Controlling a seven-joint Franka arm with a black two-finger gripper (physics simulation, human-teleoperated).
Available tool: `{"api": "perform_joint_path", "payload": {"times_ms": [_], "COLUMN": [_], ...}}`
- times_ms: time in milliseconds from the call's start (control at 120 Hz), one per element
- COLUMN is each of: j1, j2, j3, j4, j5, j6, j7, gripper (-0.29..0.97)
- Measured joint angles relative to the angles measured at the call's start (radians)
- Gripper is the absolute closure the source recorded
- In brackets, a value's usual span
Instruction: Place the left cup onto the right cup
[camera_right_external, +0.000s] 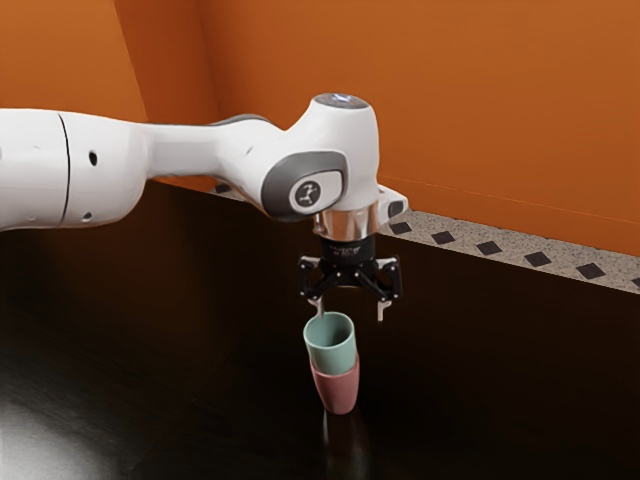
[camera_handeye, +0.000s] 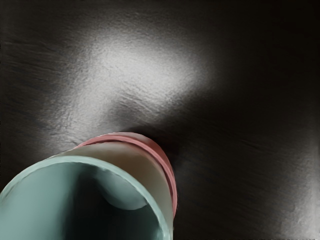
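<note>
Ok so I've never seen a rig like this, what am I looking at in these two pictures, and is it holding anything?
It's a white robot arm, rendered in a simulator, with a black two-finger gripper. One picture is taken from the arm's side; the other from a camera on its hand, looking down. On the dark table a green cup sits nested in a pink cup. The gripper hovers just above them, open, holding nothing.

— How much of the pink cup (camera_right_external: 337, 392) shows?
— Its outside, from rim to base; the green cup (camera_right_external: 331, 342) fills its mouth. At the wrist, the picture's edge cuts the green cup off. The arm (camera_right_external: 120, 165) runs off the exterior view's left.
</note>
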Motion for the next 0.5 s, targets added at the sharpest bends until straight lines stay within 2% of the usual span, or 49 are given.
{"api": "perform_joint_path", "payload": {"times_ms": [500], "j1": [-0.009], "j2": [-0.099], "j3": [0.007], "j4": [-0.009], "j5": [0.002], "j6": [-0.017], "j7": [0.055], "gripper": [0.0]}}
